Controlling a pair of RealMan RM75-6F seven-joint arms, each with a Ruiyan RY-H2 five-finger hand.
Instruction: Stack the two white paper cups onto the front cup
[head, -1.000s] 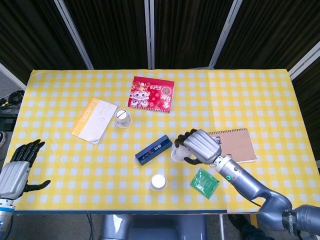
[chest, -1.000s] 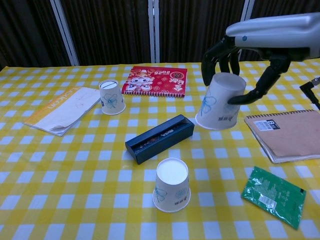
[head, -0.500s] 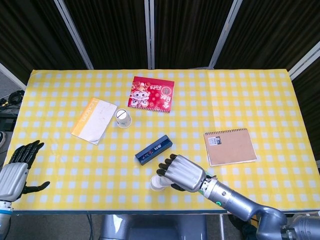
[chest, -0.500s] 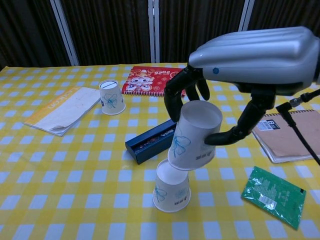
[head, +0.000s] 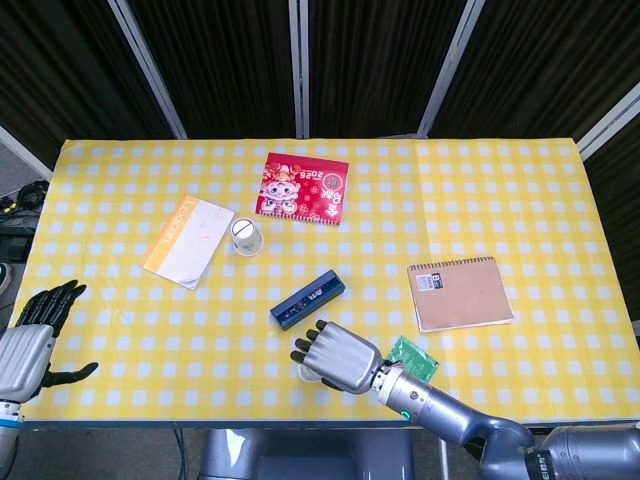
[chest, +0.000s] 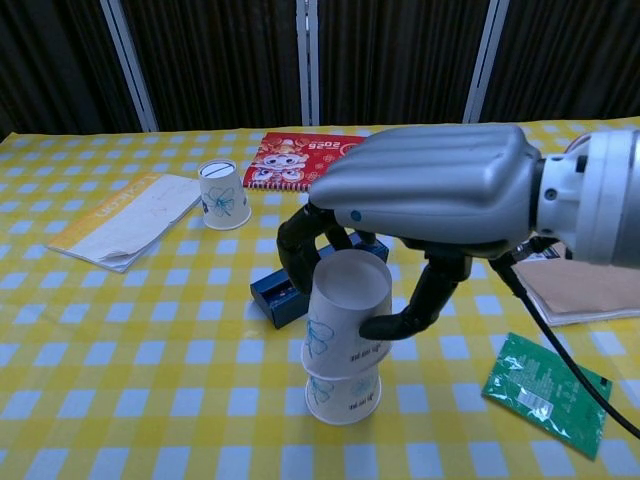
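While the right hand (chest: 420, 200) is filling the centre of the chest view, its fingers (chest: 300, 240) and thumb are wrapping around an upside-down white paper cup (chest: 345, 305) and holding it. That held cup is sitting over the front cup (chest: 343, 395), which is standing upside down on the yellow checked table (chest: 150, 380) at the lower centre of the frame. The two cups are nested, the lower one showing its printed lower half beneath the held one. In the head view the same hand (head: 335, 355) is covering the cups near the bottom centre.

The other white cup (chest: 222, 194) is standing upside down in the upper left part of the chest view, just beside a cream booklet (chest: 125, 218). A dark blue box (chest: 275, 295) is lying behind the stacked cups, partly hidden by the hand. A red calendar (chest: 300, 158) is lying at the upper centre, a brown notebook (head: 460, 293) to the right, and a green packet (chest: 545, 392) at the lower right.

The left hand (head: 30, 340) is hovering at the lower left edge of the head view, fingers apart and holding nothing.
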